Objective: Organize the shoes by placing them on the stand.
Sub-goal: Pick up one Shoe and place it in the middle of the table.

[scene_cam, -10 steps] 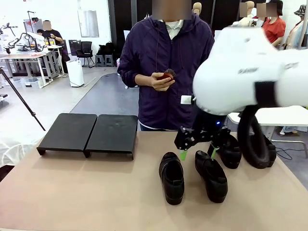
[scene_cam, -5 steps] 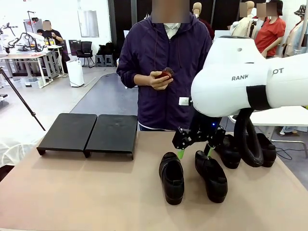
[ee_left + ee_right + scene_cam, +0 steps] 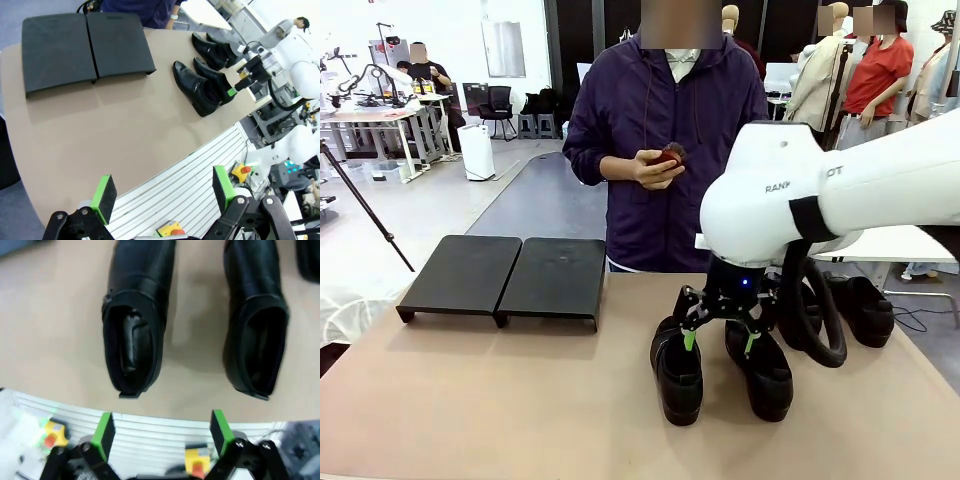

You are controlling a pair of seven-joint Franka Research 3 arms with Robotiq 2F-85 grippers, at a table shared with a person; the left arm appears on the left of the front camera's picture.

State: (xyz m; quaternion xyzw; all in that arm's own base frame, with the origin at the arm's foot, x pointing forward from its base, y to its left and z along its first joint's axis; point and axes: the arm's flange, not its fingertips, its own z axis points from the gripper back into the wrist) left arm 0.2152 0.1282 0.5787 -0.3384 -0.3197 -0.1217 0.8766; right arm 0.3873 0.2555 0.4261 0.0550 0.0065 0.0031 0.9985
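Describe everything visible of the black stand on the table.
The stand is a low, matte-black rack of two flat platforms set side by side with their edges adjoining. Each platform is slightly slanted and raised on short legs. It sits on the tan table, on the robot's left side toward the far edge. Nothing rests on it. The shoes lie on the table apart from it, off to its right.

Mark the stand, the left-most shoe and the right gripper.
the stand (image 3: 555, 272): front view, top of its right platform.
left-most shoe (image 3: 678, 378): front view, middle of its upper.
right gripper (image 3: 719, 340): front view, midway between its green-padded fingertips.
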